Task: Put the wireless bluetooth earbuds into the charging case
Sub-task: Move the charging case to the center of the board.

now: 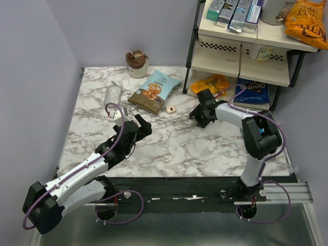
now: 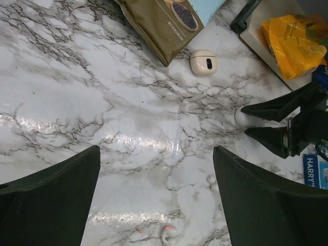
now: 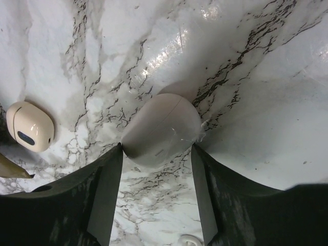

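The charging case [image 2: 203, 61], a cream pebble with a dark oval mark, lies shut on the marble beside a snack bag; it also shows as the case [image 1: 170, 109] and the case [image 3: 29, 125]. A larger pale grey oval object [image 3: 161, 128] lies on the table. My right gripper [image 3: 157, 147] straddles it, jaws apart, tips right at its two sides. One tiny white earbud [image 2: 212, 183] rests by my left gripper's right finger. Another earbud [image 2: 170, 233], with a red light, sits at the bottom edge. My left gripper [image 2: 156, 148] hangs wide open and empty.
A brown-and-blue snack bag [image 1: 154, 91], a crumpled silver cup [image 1: 114, 94] and a brown-topped cup [image 1: 137, 62] stand at the back. A shelf rack [image 1: 241, 51] with packets and a yellow bag [image 2: 287, 43] borders the right side. A small white piece [image 3: 189, 240] lies under the right gripper.
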Tool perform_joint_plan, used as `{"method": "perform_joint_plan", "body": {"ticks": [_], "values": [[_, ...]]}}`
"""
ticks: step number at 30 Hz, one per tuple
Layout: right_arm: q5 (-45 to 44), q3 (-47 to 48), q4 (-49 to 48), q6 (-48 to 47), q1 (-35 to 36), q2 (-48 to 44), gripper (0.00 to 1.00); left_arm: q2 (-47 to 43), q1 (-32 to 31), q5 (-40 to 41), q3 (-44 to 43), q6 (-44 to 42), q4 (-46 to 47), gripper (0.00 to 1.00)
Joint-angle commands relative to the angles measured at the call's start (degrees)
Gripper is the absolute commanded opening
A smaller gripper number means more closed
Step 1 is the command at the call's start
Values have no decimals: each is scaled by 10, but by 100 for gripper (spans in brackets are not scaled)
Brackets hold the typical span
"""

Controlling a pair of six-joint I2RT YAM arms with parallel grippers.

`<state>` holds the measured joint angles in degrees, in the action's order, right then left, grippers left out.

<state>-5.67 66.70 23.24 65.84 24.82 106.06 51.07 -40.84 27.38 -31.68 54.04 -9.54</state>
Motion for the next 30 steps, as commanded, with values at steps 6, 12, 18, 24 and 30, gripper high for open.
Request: {"method": "perform_joint_plan", "body": {"ticks": [6,12,18,24,30], "values": [[28,-14,28,-82,0,51,52,-1,1,-13,7,18,-13,95],[22,7,40,-235,5,45,35,-13,1,-11,4,9,-25,95],[-12,-35,20,-386,18,-25,24,-28,1,-7,12,10,-32,95],[84,-74,-36,-517,79,-97,21,-42,1,-3,22,12,-42,95],[131,-40,-15,-628,172,-69,21,-65,1,1,35,16,-55,95]]}}
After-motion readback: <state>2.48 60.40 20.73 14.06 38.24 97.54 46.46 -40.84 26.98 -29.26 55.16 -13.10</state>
